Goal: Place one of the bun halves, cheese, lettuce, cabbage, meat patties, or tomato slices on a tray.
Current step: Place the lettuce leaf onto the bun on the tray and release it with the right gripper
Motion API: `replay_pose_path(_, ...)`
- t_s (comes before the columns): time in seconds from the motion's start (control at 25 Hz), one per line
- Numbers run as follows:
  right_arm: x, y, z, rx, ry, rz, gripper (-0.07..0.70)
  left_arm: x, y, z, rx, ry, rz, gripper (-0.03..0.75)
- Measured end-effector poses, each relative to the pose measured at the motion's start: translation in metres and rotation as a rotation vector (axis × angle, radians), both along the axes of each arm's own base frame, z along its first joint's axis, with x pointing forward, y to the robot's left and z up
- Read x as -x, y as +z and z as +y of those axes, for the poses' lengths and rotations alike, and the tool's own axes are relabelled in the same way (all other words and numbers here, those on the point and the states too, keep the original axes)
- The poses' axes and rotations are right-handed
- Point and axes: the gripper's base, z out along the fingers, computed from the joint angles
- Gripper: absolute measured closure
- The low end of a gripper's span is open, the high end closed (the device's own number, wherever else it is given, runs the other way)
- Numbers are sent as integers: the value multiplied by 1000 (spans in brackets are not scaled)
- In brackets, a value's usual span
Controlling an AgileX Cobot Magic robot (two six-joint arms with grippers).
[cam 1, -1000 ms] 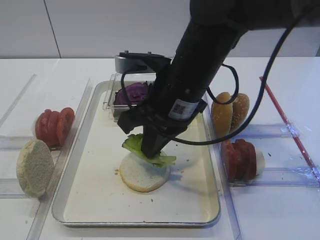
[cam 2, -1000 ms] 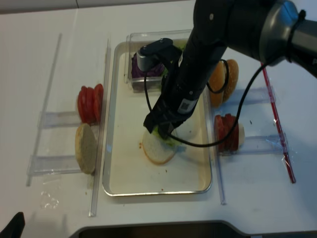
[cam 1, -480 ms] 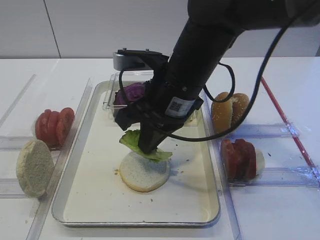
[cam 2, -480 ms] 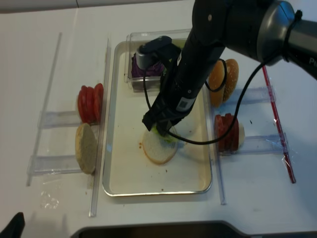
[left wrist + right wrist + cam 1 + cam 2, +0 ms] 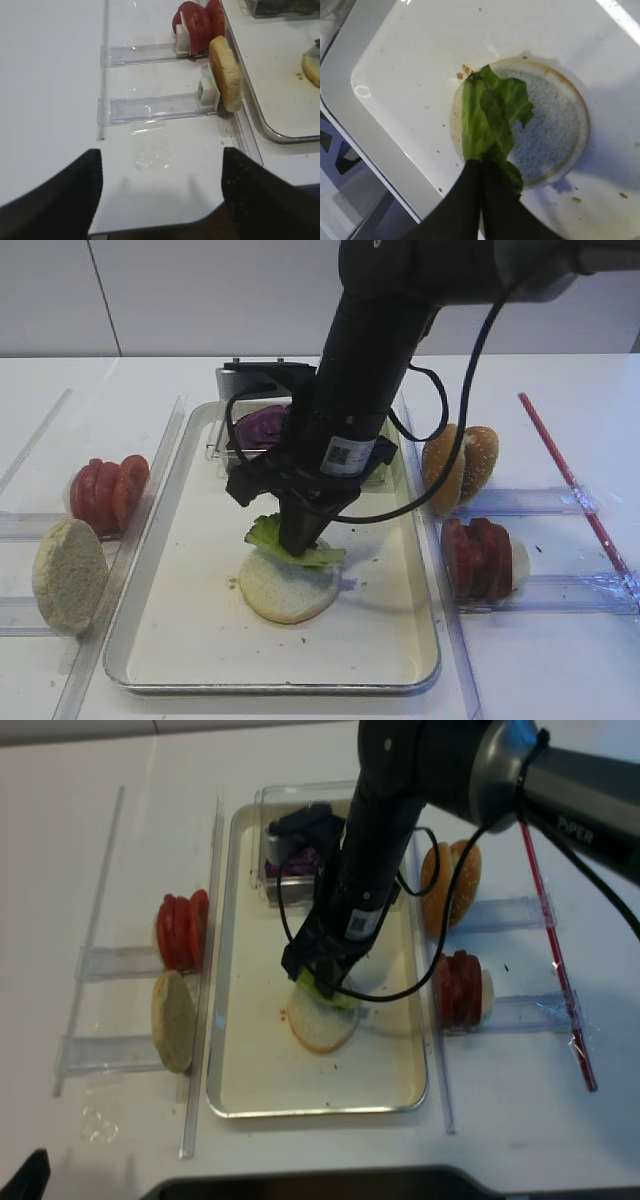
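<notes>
A ruffled green lettuce (image 5: 268, 532) leaf is pinched in my right gripper (image 5: 300, 543), which is shut on it. The leaf hangs over the back edge of a pale bun half (image 5: 290, 592) lying cut face up on the metal tray (image 5: 180, 640). Whether leaf and bun touch I cannot tell. In the right wrist view the lettuce (image 5: 487, 115) spreads from the closed right gripper (image 5: 481, 167) across the bun half (image 5: 555, 130). My left gripper (image 5: 160, 157) stands open and empty over the table's front edge, left of the tray (image 5: 272, 132).
Purple cabbage (image 5: 262, 425) sits in a clear box at the tray's back. Tomato slices (image 5: 108, 490) and a bun half (image 5: 68, 575) stand in clear racks on the left. Sesame buns (image 5: 460, 465) and more tomato slices (image 5: 485, 555) stand on the right, beside a red rod (image 5: 575, 480).
The right arm has come down a little, carrying the lettuce along; the leaf stays pinched over the bun half. The left gripper has not moved.
</notes>
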Motion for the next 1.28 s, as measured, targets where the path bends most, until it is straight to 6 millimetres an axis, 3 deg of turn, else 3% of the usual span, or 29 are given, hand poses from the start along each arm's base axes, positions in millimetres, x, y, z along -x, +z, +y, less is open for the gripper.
replay_pose_path(0.28,4,-7,8,23,31,-6,595,0,0,0,0,0,0,211)
replay_pose_path(1.16,2,-8,6,47,37,-38,594,0,0,0,0,0,0,211)
replay_pose_path(1.28,2,-8,6,50,36,-41,531,0,0,0,0,0,0,211)
